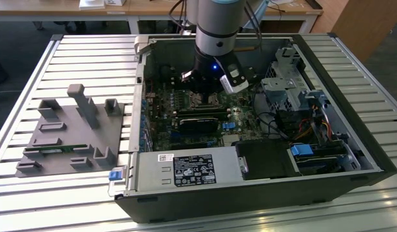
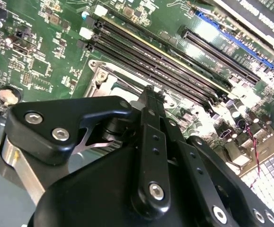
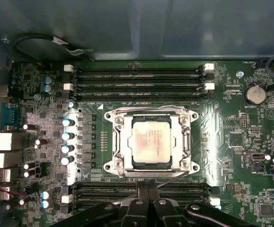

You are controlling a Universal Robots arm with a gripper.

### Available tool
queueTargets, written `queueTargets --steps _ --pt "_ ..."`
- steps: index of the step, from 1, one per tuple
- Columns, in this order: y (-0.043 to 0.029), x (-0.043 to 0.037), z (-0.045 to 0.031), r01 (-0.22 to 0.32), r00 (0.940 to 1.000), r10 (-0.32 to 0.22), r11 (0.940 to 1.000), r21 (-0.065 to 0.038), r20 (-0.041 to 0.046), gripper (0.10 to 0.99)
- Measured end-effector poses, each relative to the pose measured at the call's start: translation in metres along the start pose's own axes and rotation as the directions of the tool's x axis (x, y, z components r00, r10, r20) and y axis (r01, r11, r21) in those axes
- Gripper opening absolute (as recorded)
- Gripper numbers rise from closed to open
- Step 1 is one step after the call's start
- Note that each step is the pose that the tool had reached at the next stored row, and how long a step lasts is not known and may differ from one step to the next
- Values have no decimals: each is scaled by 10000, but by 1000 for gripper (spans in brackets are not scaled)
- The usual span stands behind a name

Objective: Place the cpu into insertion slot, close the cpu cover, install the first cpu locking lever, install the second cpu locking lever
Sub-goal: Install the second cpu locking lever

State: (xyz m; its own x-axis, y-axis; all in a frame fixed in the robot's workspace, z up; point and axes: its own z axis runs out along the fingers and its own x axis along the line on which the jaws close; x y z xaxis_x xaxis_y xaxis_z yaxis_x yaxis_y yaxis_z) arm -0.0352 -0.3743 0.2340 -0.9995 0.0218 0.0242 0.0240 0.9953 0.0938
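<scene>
The cpu [image 3: 150,142], pale silver with a faint reddish stain, lies flat in the insertion slot [image 3: 114,163] on the green board. The cpu cover [image 3: 122,142], a silvery frame, is down around it. A thin wire lever [image 3: 174,177] runs slanted along the slot's edge nearest my gripper. My gripper [image 3: 148,190] has its two black fingertips pressed together, just off that edge and beside the lever's end. In the second wrist view the gripper [image 2: 149,93] points at the slot's metal rim [image 2: 109,78]. In the exterior view the gripper [image 1: 207,94] hangs low inside the computer case over the slot.
Long black memory slots [image 3: 141,75] flank the socket on two sides. A black ribbed card [image 1: 198,121], a power supply [image 1: 185,169] and a drive cage [image 1: 282,87] crowd the case. A grey fixture [image 1: 69,130] stands on the slatted table at the exterior view's left.
</scene>
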Motion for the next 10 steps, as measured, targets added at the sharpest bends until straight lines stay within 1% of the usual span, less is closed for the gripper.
queueTargets --steps 4,7,8,9,10 --pt "0 2 12 2 10000 -2 10000 -5 2 106" --pt "-3 3 43 0 10000 0 10000 -16 -3 106" --pt "-5 3 49 0 10000 0 10000 -39 -5 106" --pt "-7 4 50 2 10000 -2 10000 -98 -7 106" --pt "-11 6 51 5 10000 -5 9998 -216 -9 106"
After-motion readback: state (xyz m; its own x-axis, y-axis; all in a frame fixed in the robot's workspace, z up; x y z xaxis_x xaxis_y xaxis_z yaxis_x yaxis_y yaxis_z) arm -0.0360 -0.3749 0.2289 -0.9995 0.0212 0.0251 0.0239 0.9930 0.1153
